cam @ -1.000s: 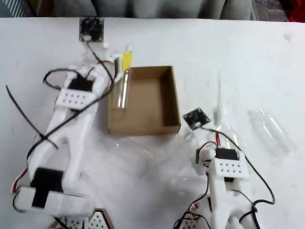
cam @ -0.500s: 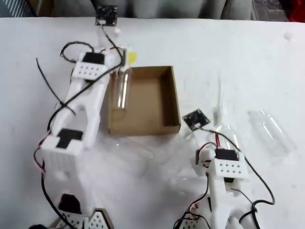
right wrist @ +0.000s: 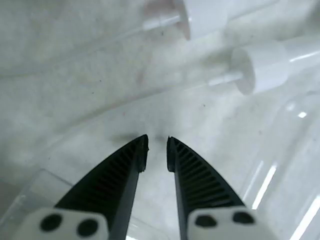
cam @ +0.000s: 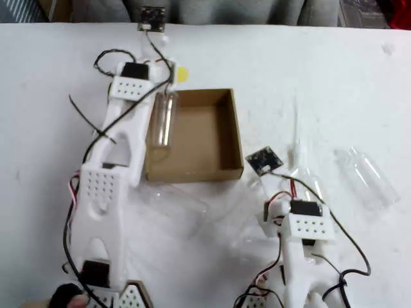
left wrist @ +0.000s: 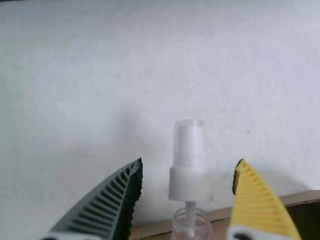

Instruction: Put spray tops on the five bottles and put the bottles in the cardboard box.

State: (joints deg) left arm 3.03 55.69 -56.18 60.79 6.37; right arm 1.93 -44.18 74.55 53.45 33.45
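The left claw (left wrist: 188, 167) stands wide, one finger on either side of the spray top (left wrist: 188, 145) and touching neither. That bottle, not yet capped, lies along the box (cam: 235, 128) wall nearest the left arm, its neck poking over the far rim. I'd say it isn't settled: best to close the fingers on the top and push it onto the neck. The right claw (right wrist: 156, 145) hangs with a narrow gap, holding nothing, over loose tops (right wrist: 260, 70) on the desk (cam: 334, 70).
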